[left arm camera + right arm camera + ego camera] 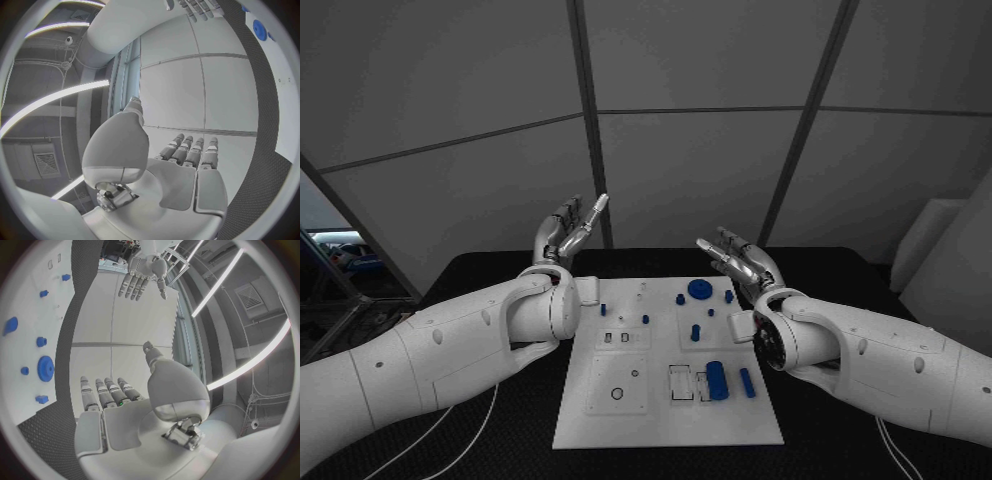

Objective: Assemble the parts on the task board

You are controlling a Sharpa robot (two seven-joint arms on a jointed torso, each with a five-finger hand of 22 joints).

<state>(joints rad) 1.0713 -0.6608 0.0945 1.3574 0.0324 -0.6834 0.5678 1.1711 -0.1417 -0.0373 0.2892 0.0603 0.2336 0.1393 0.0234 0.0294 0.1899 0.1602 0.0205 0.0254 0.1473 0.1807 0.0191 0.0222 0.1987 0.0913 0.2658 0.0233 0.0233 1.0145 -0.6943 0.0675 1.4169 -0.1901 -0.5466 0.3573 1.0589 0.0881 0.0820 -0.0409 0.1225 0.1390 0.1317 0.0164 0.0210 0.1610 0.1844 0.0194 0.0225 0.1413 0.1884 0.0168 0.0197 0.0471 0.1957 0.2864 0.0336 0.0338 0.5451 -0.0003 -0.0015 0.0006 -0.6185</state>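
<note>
A white task board [589,420] is seen lying in the middle of a black table [473,275], viewed from above. Small blue parts are scattered over its right half: a round gear-like part [700,290] towards one o'clock of the board, a short peg [695,332] near its centre, and a larger cylinder [715,381] with a slimmer pin [747,383] just beside it towards five o'clock.

Both hands are raised above the far end of the board, well apart from each other. The left hand [568,232] is held upright at about eleven o'clock, fingers [190,150] straight and side by side, nothing grasped. The right hand [741,260] is held at about one o'clock, fingers [103,390] extended and slightly spread, nothing grasped.

No part is touched by either hand, so the assembly is judged to be at its outset, with a first part yet to be chosen. For the next move, one hand would have to be lowered over a loose part, probably the right hand towards the gear-like part nearest it, and the fingers closed around it.
</note>
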